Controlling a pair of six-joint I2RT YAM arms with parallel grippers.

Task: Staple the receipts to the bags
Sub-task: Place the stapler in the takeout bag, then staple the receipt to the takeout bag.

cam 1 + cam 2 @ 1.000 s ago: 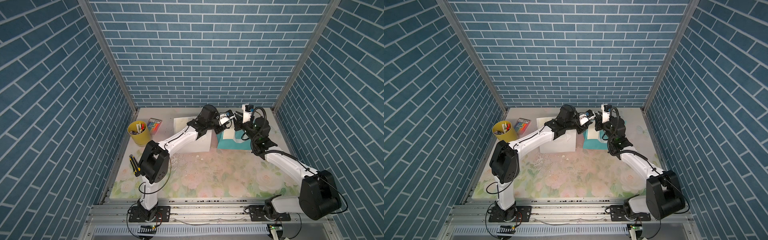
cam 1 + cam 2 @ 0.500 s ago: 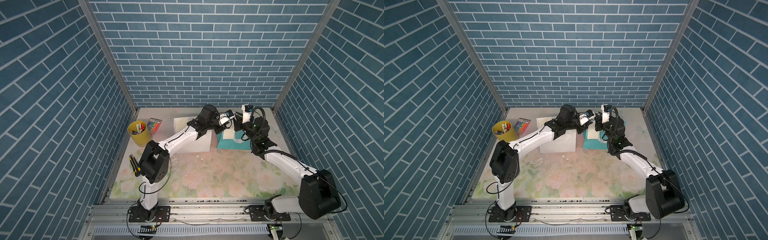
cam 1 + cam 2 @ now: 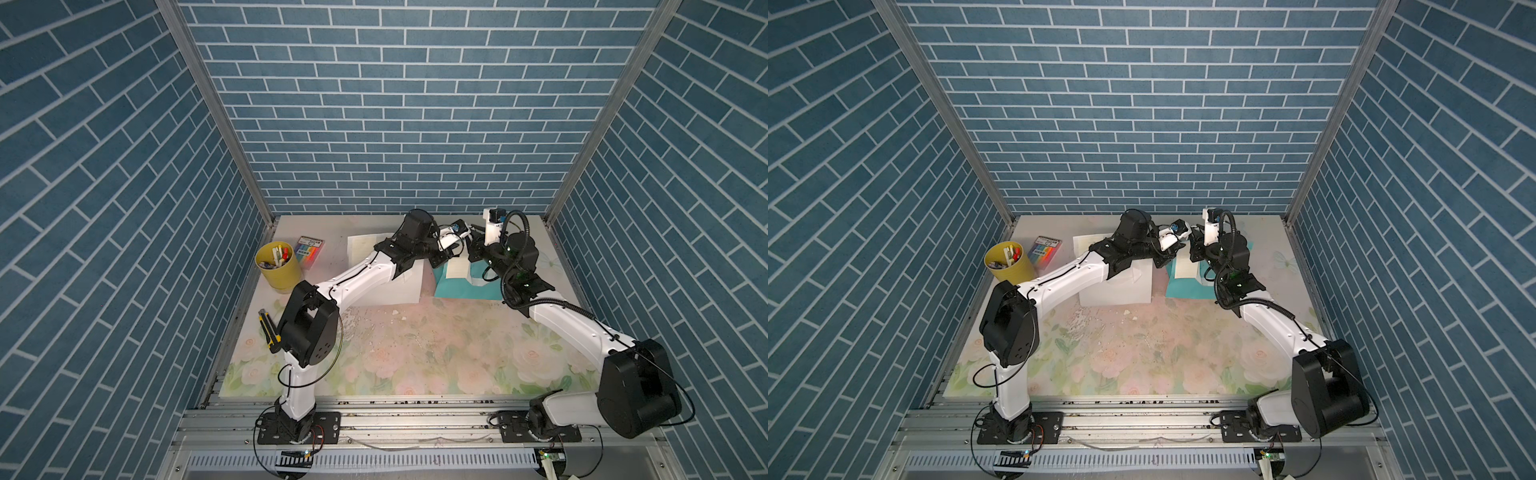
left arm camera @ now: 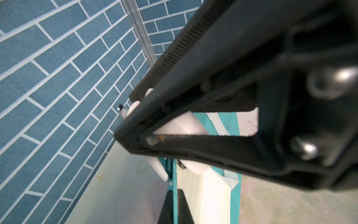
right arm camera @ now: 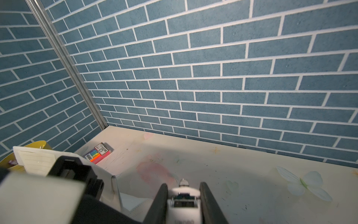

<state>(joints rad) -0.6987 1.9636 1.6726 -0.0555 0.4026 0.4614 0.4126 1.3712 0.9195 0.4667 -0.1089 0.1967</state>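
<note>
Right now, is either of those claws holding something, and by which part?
The right gripper clamps a small white plastic stapler by its two sides, nose poking out ahead. The left gripper is shut on the edge of the teal bag.

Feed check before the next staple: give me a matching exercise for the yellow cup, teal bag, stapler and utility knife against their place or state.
Things:
1 yellow cup
2 teal bag
3 stapler
4 utility knife

States:
A between the fingers of the right gripper
B holds pens
C beside the shoulder of the left arm
D held up by the left gripper, receipt on it

Pairs: 1-B; 2-D; 3-A; 4-C.
</note>
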